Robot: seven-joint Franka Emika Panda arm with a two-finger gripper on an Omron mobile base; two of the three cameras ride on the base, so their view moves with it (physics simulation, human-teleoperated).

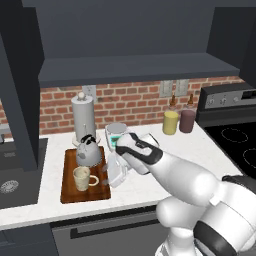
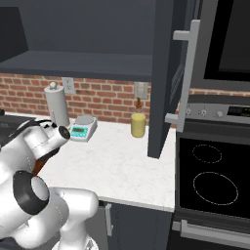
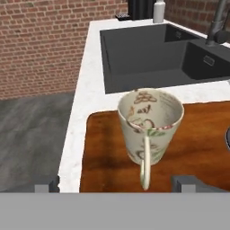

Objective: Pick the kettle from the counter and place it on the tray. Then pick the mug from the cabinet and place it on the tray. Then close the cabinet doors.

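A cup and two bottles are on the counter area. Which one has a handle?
The cream mug on the tray, beside the kettle. The yellow bottle and maroon bottle by the wall have no handle.

The arm point(image 1: 200, 185) reaches forward and left from the base, wrist bent down. Its gripper point(image 3: 117, 183) sits low over the tray point(image 1: 67, 192), jaws spread wide, holding nothing.
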